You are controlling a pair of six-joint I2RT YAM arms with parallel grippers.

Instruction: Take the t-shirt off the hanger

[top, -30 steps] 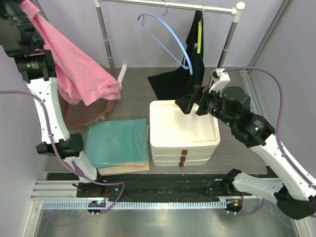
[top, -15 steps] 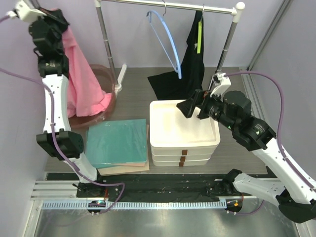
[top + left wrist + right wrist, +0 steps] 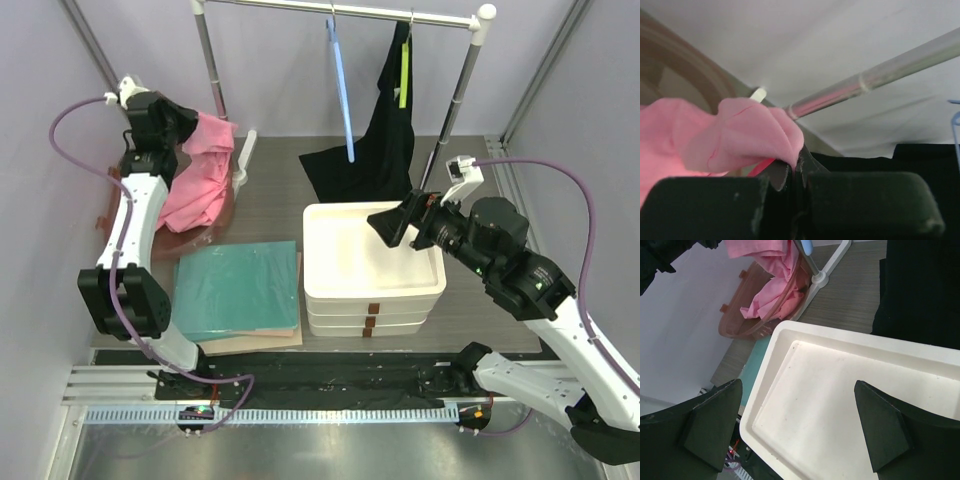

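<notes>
Grey wood-grain desk [image 3: 270,190] fills the enclosure between pale walls, and a metal clothes rail [image 3: 400,13] crosses it at the back. On the rail hangs a blue hanger [image 3: 342,90], bare and seen nearly edge-on. To its right a black garment [image 3: 380,140] hangs on a yellow-green hanger [image 3: 403,70], its lower part spreading onto the desk.

The pink t-shirt [image 3: 200,170] is off the hanger, at the far left. The left gripper [image 3: 195,120] holds its upper end, next to the rail's left post. The wrist view shows the fingers [image 3: 850,200] drawn narrow, with a fold of the pink cloth [image 3: 740,135] pinched between them. The rest of the shirt drapes down into a brownish translucent basket [image 3: 732,325] on the desk, where it lies bunched.

A stack of white trays [image 3: 320,290] stands in the middle of the desk, in front of the black garment. The right gripper [image 3: 395,225] hovers over the far right part of the top tray. Its fingers [image 3: 710,415] are spread wide and hold nothing, and the tray's floor shows between them. Left of the trays a teal mat [image 3: 238,290] lies flat on a tan board, just in front of the basket.
</notes>
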